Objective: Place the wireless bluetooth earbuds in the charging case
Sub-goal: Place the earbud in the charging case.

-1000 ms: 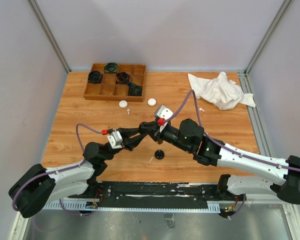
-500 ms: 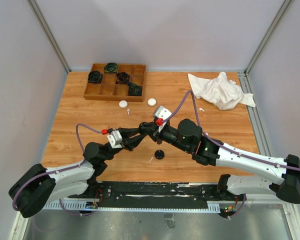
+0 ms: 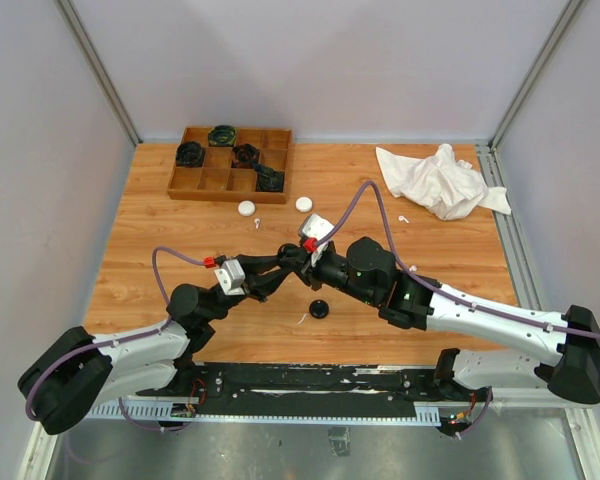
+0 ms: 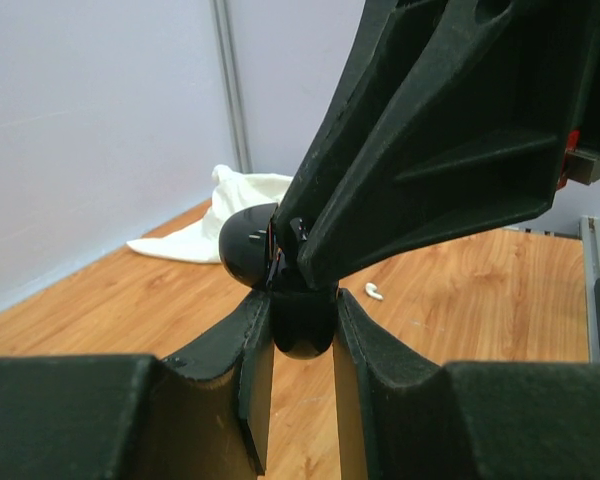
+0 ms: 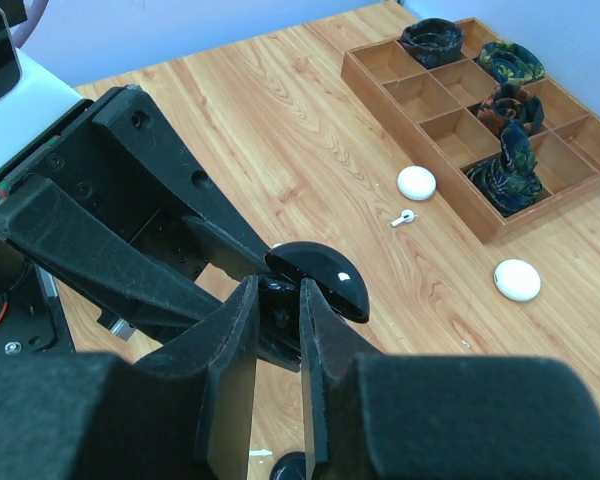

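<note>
L claw (image 4: 302,310) is clamped on the small round black plastic charging case (image 4: 302,338), one finger on each side, holding it up off the brown wooden table (image 3: 130,250). The case's black lid (image 4: 246,245) is flipped open, just up and left of the L claw's tips. R claw (image 5: 278,292) meets it from the other side. Its tips are pushed almost together, right on top of the L claw's tips. Something small & dark sits btwn the R tips; can't tell if it's an earbud.

Far past both claws, to the left, is the brown wooden tray w/ square boxes (image 3: 210,195). Nearer the claws lie two white round cases (image 3: 246,208), w/ a tiny white stemmed earbud (image 3: 257,223) beside the left one. Just below the R claw lies a flat black round puck (image 3: 320,309), w/ a thin white strip (image 3: 302,319) next to it. Right of the R claw is a second white earbud (image 3: 403,218), near the crumpled white cloth (image 3: 440,180).
</note>
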Motion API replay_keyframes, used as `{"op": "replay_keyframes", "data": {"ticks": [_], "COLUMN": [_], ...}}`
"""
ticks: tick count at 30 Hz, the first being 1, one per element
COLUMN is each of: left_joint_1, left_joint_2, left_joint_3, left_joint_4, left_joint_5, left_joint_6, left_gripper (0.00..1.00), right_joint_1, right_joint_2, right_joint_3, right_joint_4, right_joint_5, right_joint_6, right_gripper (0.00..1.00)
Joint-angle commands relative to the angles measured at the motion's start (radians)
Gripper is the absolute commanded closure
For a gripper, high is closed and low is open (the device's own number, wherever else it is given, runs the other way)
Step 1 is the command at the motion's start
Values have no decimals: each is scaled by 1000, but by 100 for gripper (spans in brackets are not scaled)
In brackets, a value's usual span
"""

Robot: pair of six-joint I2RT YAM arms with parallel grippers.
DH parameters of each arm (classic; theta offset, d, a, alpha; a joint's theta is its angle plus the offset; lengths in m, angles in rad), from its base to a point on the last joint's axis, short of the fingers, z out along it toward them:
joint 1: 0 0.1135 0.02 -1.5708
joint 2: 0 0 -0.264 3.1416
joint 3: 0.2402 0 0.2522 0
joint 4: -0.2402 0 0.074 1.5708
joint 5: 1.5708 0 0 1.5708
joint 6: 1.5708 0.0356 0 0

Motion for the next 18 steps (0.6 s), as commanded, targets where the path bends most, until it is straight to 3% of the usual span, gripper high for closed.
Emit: {"op": "replay_keyframes", "data": {"ticks": [1,5,11,18], "left_joint_1": [5,5,5,6], "left_joint_2": [-1,2,15,27], "left_joint_3": [4,4,3,-1], "left_joint_4": [65,70,70,41], "left_joint_5": [0,3,-2,15], "left_joint_6": [-6,-10,-13,-32], "left_gripper": [100,100,100,100], "right_joint_1": [18,18,18,-16], "right_joint_2": [19,22,0,-39], "right_joint_3": [24,25,34,75], "right_joint_4": [-15,-20,-41,-152], "right_joint_5": [-7,-2,7,-42], "right_joint_6": [-3,-4,-18,-65], "right_gripper": [86,84,62,47]}}
